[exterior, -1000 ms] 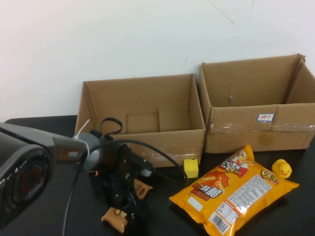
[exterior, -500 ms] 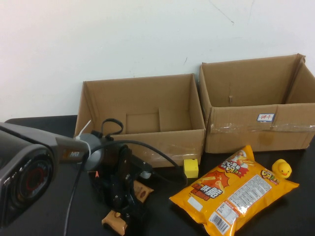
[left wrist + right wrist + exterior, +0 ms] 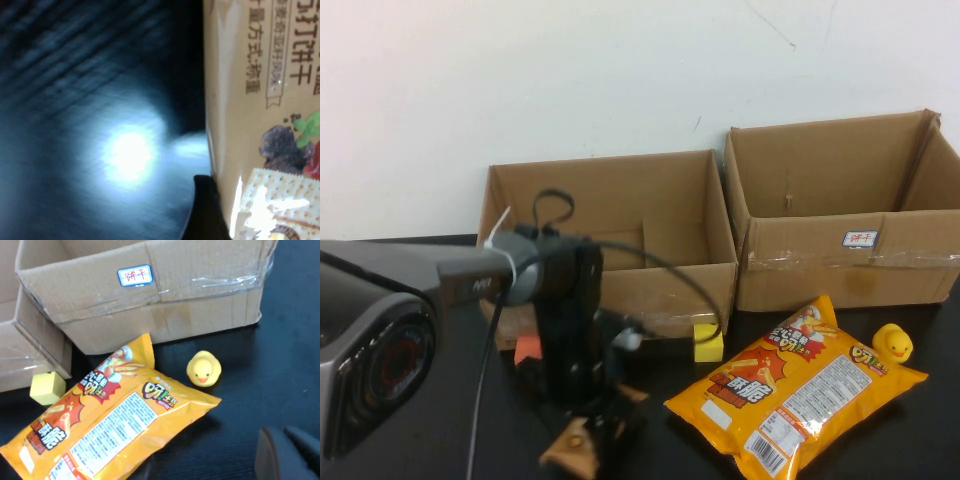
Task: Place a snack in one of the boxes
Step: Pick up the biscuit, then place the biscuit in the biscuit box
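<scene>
Since a second ago: left arm raised and shifted slightly right, small snack packet [image 3: 577, 447] lifted with it off the dark table [image 3: 400, 450]. Left gripper [image 3: 590, 425] near the front edge, jaws closed on the packet, pinching it from above. Packet tan-orange with a brown spot in the high view; up close a beige wrapper [image 3: 260, 120] printed with a cracker, dark berries and Chinese text. The packet's other end barely visible just behind the gripper.

Behind the arm, the left cardboard box [image 3: 610, 240], open-topped, flaps up, its near wall partly hidden by the arm and cable. Yellow cube [image 3: 708, 342] against that box's front right corner. Further right, a large orange chip bag [image 3: 795, 395] lying flat on the table, angled, with open table around it. Right cardboard box [image 3: 840, 205] touching the left one, labelled on its taped front. Yellow rubber duck [image 3: 892, 343] just beside the bag's far right corner.

Right gripper [image 3: 287, 455] at the near right, above bare table, jaws pressed together.
</scene>
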You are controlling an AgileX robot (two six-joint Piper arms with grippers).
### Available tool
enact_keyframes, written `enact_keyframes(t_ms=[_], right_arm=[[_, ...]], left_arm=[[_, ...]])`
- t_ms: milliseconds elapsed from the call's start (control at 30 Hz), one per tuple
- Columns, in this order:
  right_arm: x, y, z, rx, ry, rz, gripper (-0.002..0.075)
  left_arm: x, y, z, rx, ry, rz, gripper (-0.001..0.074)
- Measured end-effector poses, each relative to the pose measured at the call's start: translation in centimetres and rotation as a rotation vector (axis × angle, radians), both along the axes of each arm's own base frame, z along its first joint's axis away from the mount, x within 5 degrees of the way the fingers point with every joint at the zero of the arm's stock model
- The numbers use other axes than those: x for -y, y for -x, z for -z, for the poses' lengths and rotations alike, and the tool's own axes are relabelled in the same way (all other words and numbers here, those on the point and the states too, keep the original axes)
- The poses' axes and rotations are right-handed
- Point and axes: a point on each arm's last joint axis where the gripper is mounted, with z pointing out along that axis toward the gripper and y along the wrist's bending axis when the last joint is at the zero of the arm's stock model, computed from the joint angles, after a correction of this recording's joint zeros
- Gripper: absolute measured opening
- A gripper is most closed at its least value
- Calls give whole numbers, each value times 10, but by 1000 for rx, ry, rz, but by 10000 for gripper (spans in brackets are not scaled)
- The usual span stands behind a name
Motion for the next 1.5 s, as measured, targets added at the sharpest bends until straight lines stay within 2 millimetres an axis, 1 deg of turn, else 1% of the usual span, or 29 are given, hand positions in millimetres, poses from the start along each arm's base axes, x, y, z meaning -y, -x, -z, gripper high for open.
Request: enact_keyframes(t_ms=[100, 167, 300, 367, 467, 567, 633, 733, 800, 867, 933, 967, 1000, 1100, 1167, 1233, 1267, 1333, 1367, 1433, 1500], right_arm=[[0, 0, 0, 0, 0, 0, -1], [0, 0, 0, 0, 0, 0, -1], [0, 0, 0, 1, 7, -5, -1], [0, 0, 0, 1, 8, -6, -1], [0, 0, 0, 1, 9, -6, -1], [0, 0, 0, 3, 9, -6, -1], [0, 0, -1, 8, 11, -6, -1], [0, -1, -1, 14, 11, -4, -1], [0, -1, -1, 16, 11, -4, -1], [0, -1, -1, 16, 11, -4, -1], [0, -1, -1, 16, 11, -4, -1], [0, -1, -1, 16, 11, -4, -1], [0, -1, -1, 16, 11, -4, -1], [0, -1, -1, 16, 11, -4, -1], [0, -1, -1, 16, 11, -4, -1], [0, -1, -1, 16, 11, -4, -1], [0, -1, -1, 16, 11, -4, -1], [0, -1, -1, 16, 11, -4, -1], [0, -1, -1, 16, 11, -4, -1], [0, -1, -1, 10, 4, 0, -1], [0, -2, 2, -12, -13, 11, -1]], left_arm=[[12, -3, -16, -63, 95, -11, 439], [24, -6, -29, -89, 198, -16, 439], [47, -15, -55, -75, 395, -36, 439], [57, -19, -73, -47, 487, -29, 439], [71, -29, -110, 21, 655, -8, 439], [87, -41, -157, 139, 864, 40, 439], [96, -50, -187, 283, 1016, 64, 439], [107, -66, -220, 560, 1193, 25, 439], [112, -74, -232, 735, 1251, -17, 439], [114, -84, -236, 910, 1240, -32, 439], [117, -93, -228, 1055, 1171, -26, 439], [119, -96, -223, 1098, 1135, -31, 449], [121, -100, -215, 1129, 1097, -39, 477], [127, -111, -183, 1153, 1009, -57, 604], [130, -116, -160, 1140, 962, -43, 634], [131, -118, -142, 1133, 909, 8, 631], [131, -119, -138, 1137, 883, 41, 622], [130, -118, -133, 1144, 829, 112, 580], [129, -117, -135, 1147, 811, 142, 556], [127, -112, -145, 1136, 774, 214, 464], [123, -104, -162, 1086, 751, 229, 333]])
